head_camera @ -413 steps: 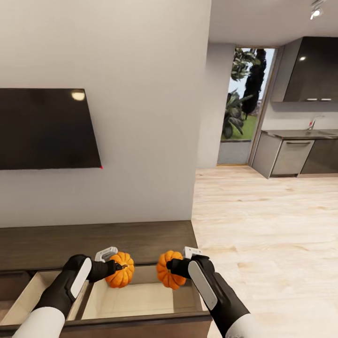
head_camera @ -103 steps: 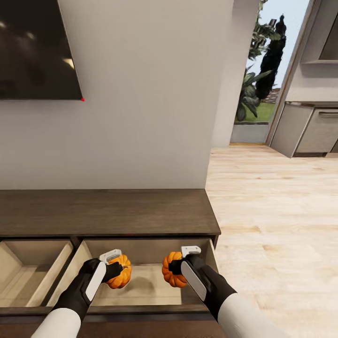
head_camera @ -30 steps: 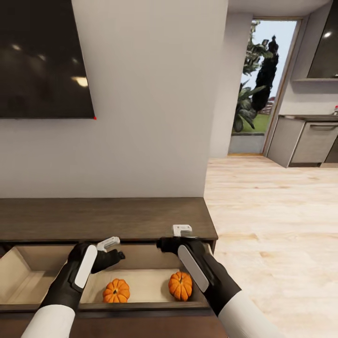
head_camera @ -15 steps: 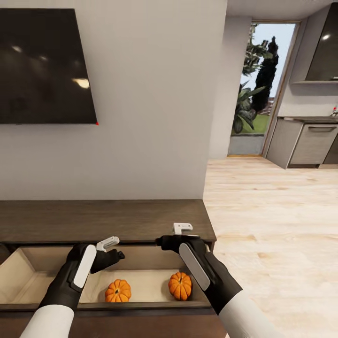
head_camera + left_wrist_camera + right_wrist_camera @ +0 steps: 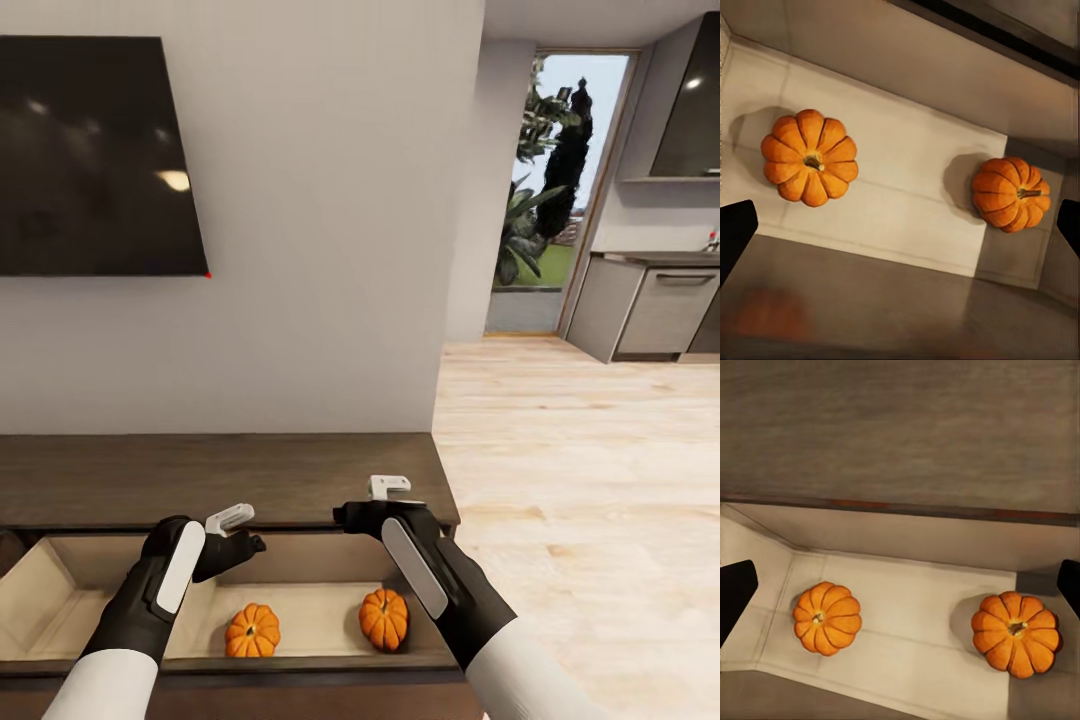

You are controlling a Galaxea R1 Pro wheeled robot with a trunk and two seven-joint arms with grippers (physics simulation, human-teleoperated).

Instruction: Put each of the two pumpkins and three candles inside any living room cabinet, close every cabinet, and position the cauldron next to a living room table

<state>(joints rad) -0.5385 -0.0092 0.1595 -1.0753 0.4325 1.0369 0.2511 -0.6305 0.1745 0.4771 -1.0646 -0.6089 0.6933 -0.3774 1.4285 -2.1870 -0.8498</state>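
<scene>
Two ribbed orange pumpkins, the left pumpkin point(image 5: 252, 630) and the right pumpkin point(image 5: 384, 618), lay apart on the pale beige floor of an open drawer point(image 5: 310, 610) in the dark-brown wood cabinet point(image 5: 220, 478). A grey wall, black TV point(image 5: 95, 155) and light plank floor point(image 5: 590, 470) surrounded it. The left gripper point(image 5: 238, 530) and right gripper point(image 5: 372, 500) hung above the pumpkins, jaws released, gripping nothing.

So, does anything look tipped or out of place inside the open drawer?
No: the right bright-orange pumpkin sits upright, stem up. The left bright-orange pumpkin sits upright on the pale beige drawer floor.
</scene>
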